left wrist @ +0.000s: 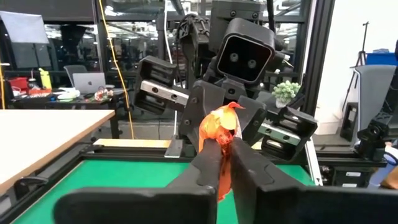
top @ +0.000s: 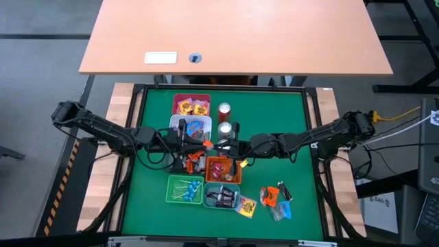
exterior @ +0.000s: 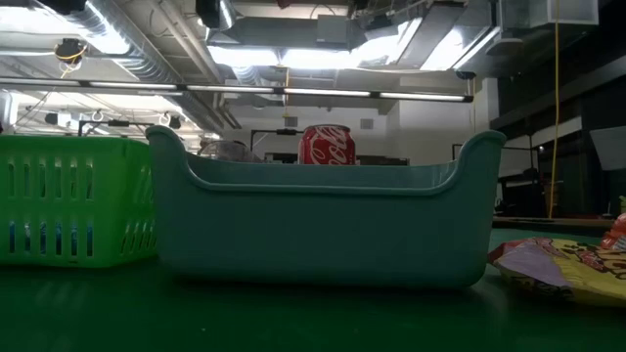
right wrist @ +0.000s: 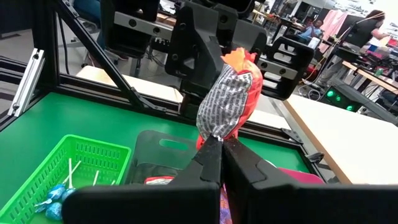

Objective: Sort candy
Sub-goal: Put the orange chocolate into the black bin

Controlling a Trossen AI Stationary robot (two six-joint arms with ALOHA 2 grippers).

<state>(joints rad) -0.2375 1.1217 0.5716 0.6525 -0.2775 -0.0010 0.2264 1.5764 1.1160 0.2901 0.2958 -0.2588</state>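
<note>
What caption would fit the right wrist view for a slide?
Both grippers pinch one orange candy: right gripper below, left gripper behind, above the bins.

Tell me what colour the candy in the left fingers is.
Orange: the candy pinched in the left gripper shows best in the left wrist view.

Low view: teal bin (exterior: pixel 323 230) hides all but the can (exterior: pixel 325 145) top, green basket (exterior: pixel 73 200) cut off at the edge, candy (exterior: pixel 562 269) half out of frame.
</note>
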